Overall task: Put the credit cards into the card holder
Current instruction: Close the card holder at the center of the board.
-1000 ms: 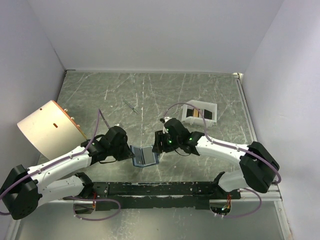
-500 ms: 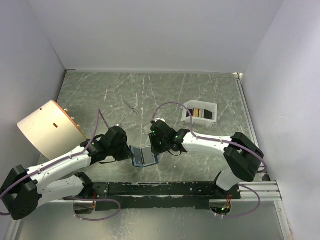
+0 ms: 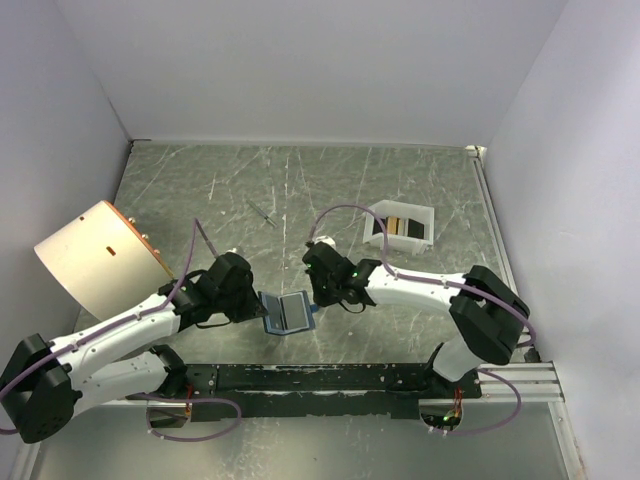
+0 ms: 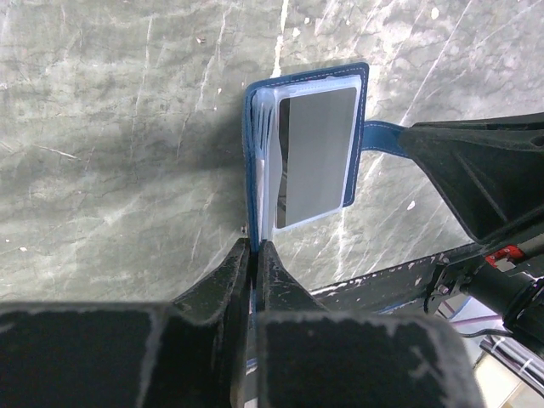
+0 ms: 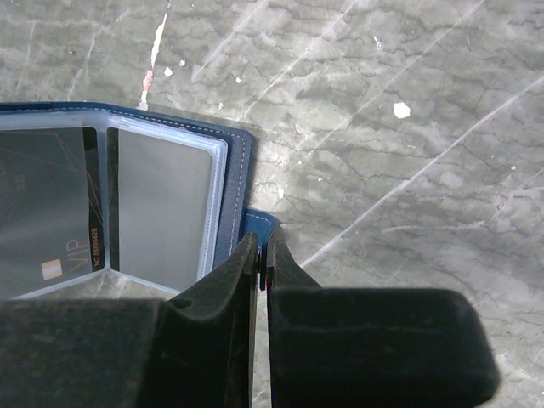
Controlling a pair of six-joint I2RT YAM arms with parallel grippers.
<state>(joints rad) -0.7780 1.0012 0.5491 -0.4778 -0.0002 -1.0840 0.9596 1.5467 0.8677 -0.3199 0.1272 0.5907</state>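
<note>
Work is partly done. The left gripper (image 4: 255, 248) is pinched tight on the left edge of the open card holder (image 3: 290, 312), which sits between the two arms. The right gripper (image 5: 262, 255) is squeezed shut on its snap tab (image 5: 255, 223). More credit cards (image 3: 397, 227) lie in the white tray (image 3: 424, 214), close together. Only the right wrist view shows a VIP card (image 5: 51, 225) tucked in a pocket.

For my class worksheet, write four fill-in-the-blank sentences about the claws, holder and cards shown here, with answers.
1. The holder between the arms lies ___, pockets showing.
2. The right claw is shut on the holder's blue ___.
3. The left claw is ___ on the holder's cover edge.
4. Loose cards sit in the white ___.
Answers: open; tab; shut; tray.
</note>
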